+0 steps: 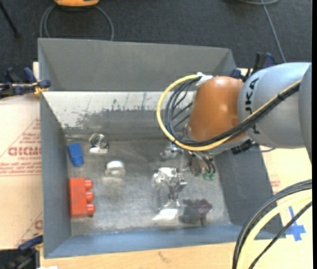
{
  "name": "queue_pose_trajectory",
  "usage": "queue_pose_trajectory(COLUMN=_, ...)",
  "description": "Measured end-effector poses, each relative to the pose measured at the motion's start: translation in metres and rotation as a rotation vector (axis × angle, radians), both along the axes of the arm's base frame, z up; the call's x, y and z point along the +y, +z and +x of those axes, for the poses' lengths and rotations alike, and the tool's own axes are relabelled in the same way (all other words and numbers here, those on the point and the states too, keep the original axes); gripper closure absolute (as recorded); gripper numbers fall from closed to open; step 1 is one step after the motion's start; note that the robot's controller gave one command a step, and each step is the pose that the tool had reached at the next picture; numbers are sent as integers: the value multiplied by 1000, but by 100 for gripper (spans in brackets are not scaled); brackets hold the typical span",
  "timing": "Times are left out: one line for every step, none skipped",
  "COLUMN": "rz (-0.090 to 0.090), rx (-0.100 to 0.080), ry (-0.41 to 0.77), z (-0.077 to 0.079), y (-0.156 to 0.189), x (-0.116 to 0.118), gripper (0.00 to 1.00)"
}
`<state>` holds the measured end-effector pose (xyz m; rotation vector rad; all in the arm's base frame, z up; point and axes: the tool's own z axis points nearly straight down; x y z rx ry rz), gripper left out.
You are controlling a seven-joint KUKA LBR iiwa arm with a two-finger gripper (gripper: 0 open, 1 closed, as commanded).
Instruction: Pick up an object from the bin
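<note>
Arm (276, 105) is seen reaching in from the right, across the bin's right rim. The wrist is capped by an orange cover (214, 108), with yellow and black cables (167, 108) looped round its left side.

Gripper (171, 185) is hung below the cover, pointed down, low over the right-centre of the bin (52, 150) floor. Its state, apart or together, cannot be told: the metal parts are blended with the grey floor. Whether anything is held cannot be told either.

Nearest things:
- White piece (167, 214), flat and pale, lies just below the gripper tip in the view, near the front wall. Contact with the gripper cannot be judged.
- Dark lump (196, 210), purplish and irregular, lies just right of the white piece, in the front-right corner area. It is close to the gripper but looks apart from it.

The gripper is placed closest to these two, so the likely pick is located at the front right of the floor.

Rest of the bin, all well apart from the gripper:
- Red block (81, 197), studded, lies by the left wall towards the front.
- Blue piece (75, 154), small and rounded, lies by the left wall, behind the red block.
- Clear round thing (97, 143) lies just right of the blue piece, towards the back.
- White cap (115, 168) lies left of centre, between the clear round thing and the gripper.
</note>
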<state>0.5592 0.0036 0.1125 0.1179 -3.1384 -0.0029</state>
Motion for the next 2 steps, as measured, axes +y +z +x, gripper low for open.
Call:
queue_pose_trajectory(rz=0, rx=-6, ry=73, z=3, y=-2, x=5, gripper=0)
queue_pose_trajectory(rz=0, rx=-45, ry=68, z=12, y=3, x=4, gripper=100)
